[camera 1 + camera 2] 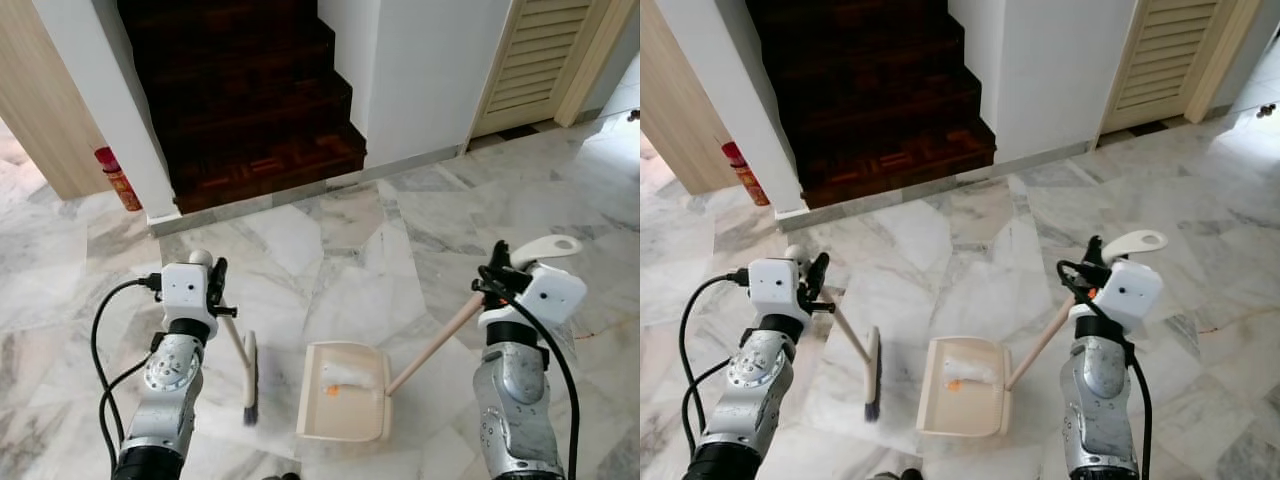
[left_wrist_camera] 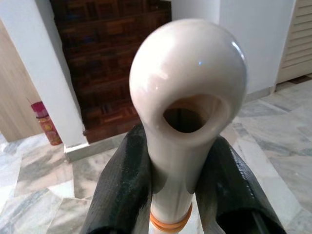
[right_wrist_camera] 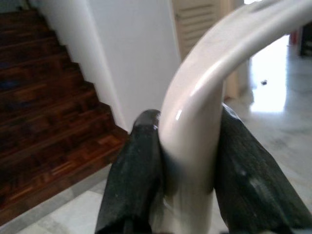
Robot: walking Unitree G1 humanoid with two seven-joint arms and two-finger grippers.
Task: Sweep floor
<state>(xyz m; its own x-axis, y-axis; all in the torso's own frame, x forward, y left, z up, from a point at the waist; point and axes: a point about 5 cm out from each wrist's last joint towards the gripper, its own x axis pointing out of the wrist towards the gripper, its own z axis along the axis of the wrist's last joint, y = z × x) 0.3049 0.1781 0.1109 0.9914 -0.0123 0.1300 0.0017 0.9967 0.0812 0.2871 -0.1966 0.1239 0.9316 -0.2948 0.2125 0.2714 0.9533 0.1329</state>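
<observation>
Head stereo looks down at floor (image 1: 350,230), stairs (image 1: 240,90); wrist cams close, facing stairs.

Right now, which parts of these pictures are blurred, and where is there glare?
Left eye view: the broom head is slightly smeared; the dustpan is sharp. Left wrist view: the broom handle has small glints, and the fingers look soft. Right wrist view: the dustpan handle is blurred, and the floor behind glares white.

Ahead of my grippers, dark wooden stairs (image 1: 245,95) rise between white walls (image 1: 420,70). A red canister (image 1: 118,178) stands by the wall base, beyond my left gripper and left of the stairs, beside a light wood panel (image 1: 40,110). Past my right gripper, a louvered door (image 1: 535,60) stands closed.
</observation>
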